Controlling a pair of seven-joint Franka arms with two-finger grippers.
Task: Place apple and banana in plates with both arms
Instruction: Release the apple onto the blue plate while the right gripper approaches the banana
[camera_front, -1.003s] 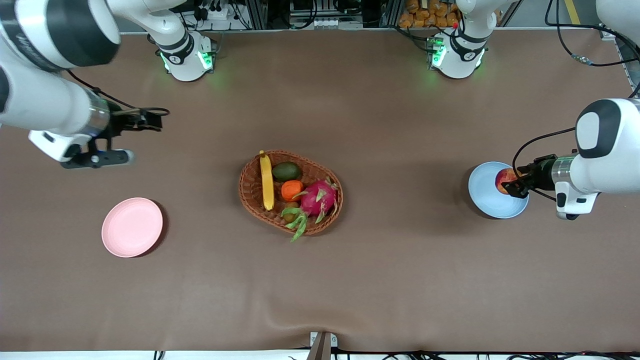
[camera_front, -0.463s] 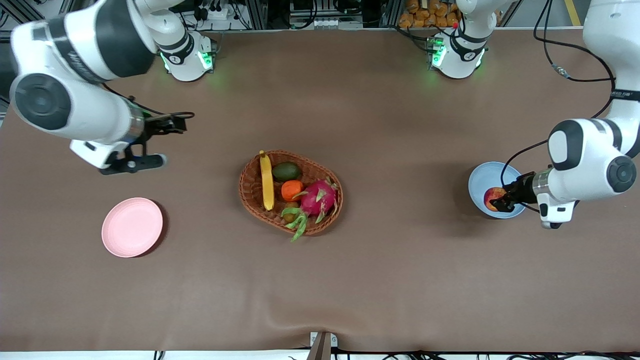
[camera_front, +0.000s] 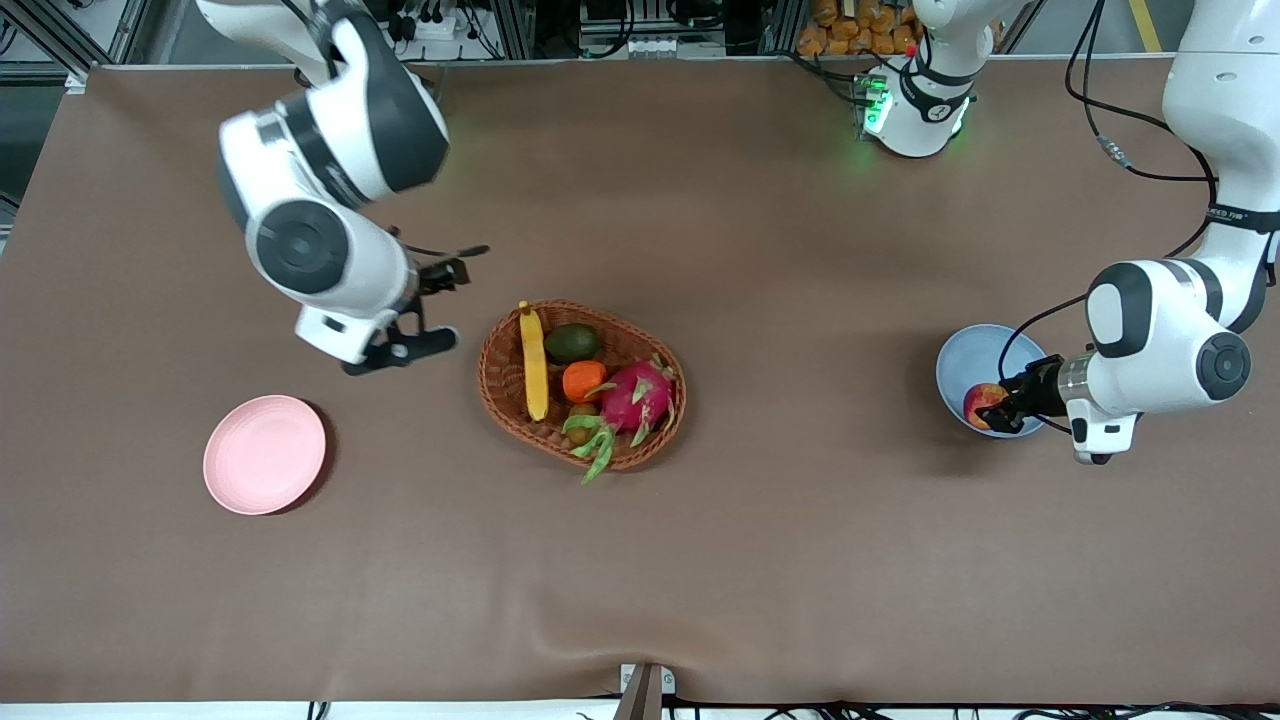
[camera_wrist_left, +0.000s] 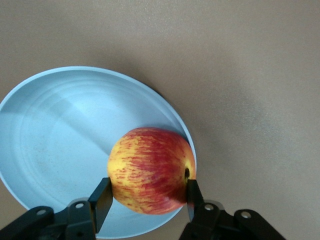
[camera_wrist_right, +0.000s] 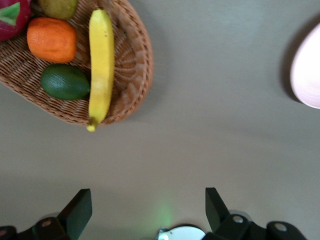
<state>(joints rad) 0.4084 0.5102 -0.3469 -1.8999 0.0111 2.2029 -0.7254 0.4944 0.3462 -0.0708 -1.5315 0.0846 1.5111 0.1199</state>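
Placement step for the apple (camera_wrist_left: 150, 170): left pincer (camera_wrist_left: 146, 200) is clamped on it, holding it low over the light blue plate (camera_front: 960, 360) at the left arm's end of the tabletop (camera_front: 800, 560); apple sits over the plate's rim area nearest the front camera; whether it touches the plate yet cannot be told; next move for this arm, by judgement, is to set it down, spread the fingers and lift clear, watching that the round fruit does not roll off the shallow rim.

Right pincer (camera_wrist_right: 145, 210) has its fingers wide apart and holds nothing; it hangs over bare tabletop just beside the wicker basket (camera_front: 500, 395), on the right arm's side of it; next it needs to line up across the banana (camera_front: 533, 362) and drop onto it.

Basket holds the banana, lying along the wall toward the right arm's end, plus a green avocado-like fruit (camera_front: 573, 343), an orange (camera_front: 584, 380), a magenta dragon fruit (camera_front: 640, 395) and something small and brown-green, possibly a kiwi (camera_front: 580, 410), half hidden; pink plate (camera_front: 264, 454) is bare, well apart from the basket toward the right arm's end, nearer the front camera; banana goes there, by judgement.
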